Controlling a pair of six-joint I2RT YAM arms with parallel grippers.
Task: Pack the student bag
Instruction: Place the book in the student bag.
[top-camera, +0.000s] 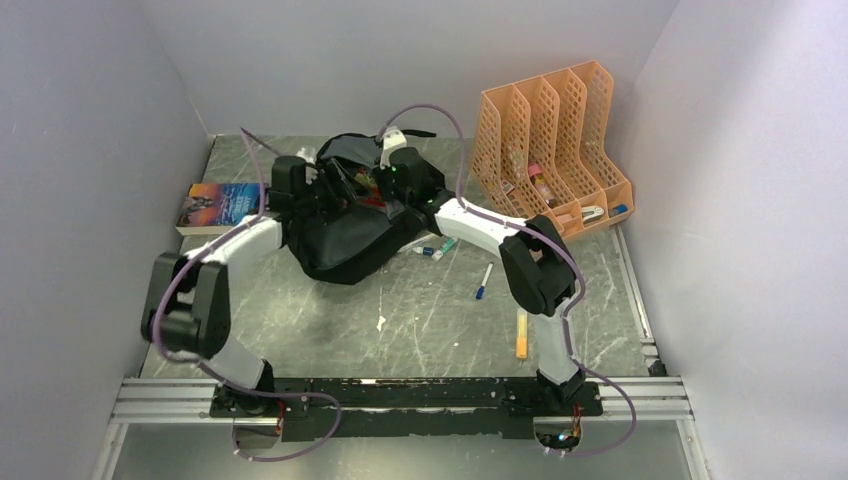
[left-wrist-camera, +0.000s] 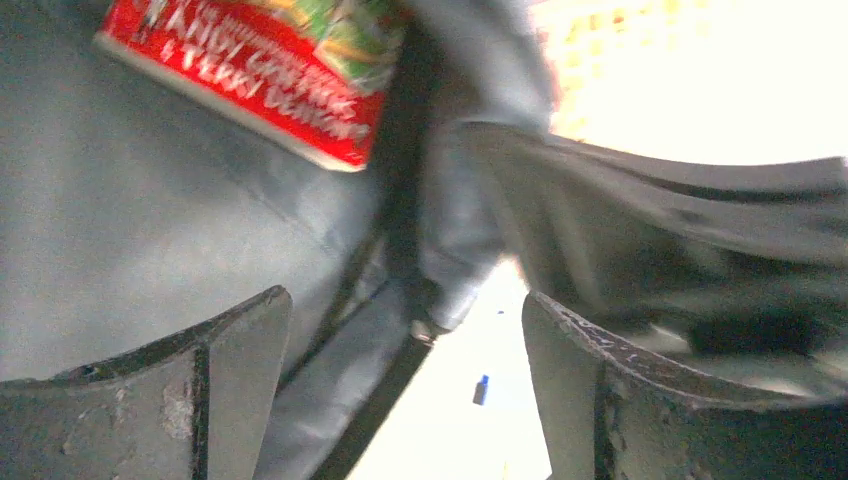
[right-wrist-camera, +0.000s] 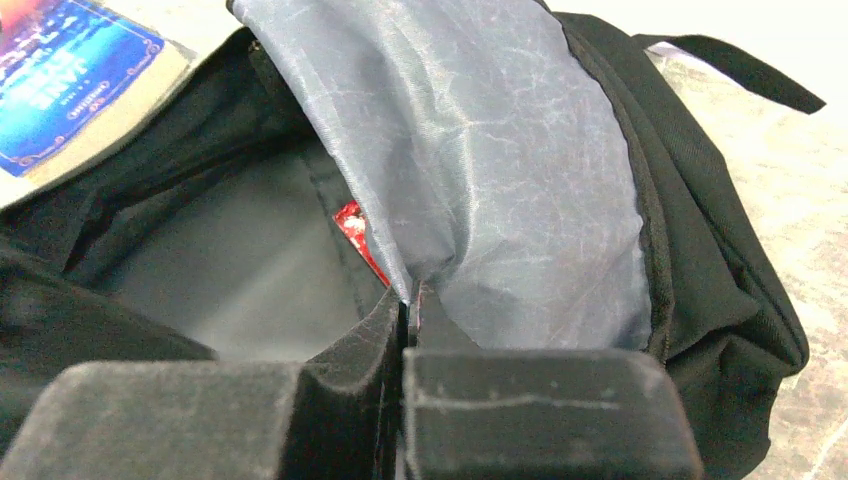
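The student bag (top-camera: 340, 245) lies floppy at the back middle of the table, its mouth open. My right gripper (right-wrist-camera: 410, 295) is shut on the edge of the bag's grey lining flap (right-wrist-camera: 480, 180) and holds it up. My left gripper (left-wrist-camera: 405, 320) stands open at the bag's mouth, fingers (left-wrist-camera: 240, 350) wide apart, with a fold of the bag's edge running between them untouched. A red book (left-wrist-camera: 250, 70) lies inside the bag, and a corner of the red book (right-wrist-camera: 352, 228) shows past the flap. From above, both grippers (top-camera: 325, 190) (top-camera: 385, 175) sit over the bag's top.
A blue-covered book (top-camera: 220, 205) lies left of the bag by the wall. An orange mesh file organiser (top-camera: 550, 150) stands at the back right. Loose on the table are a teal marker (top-camera: 437, 249), a blue pen (top-camera: 484, 281) and an orange marker (top-camera: 521, 333).
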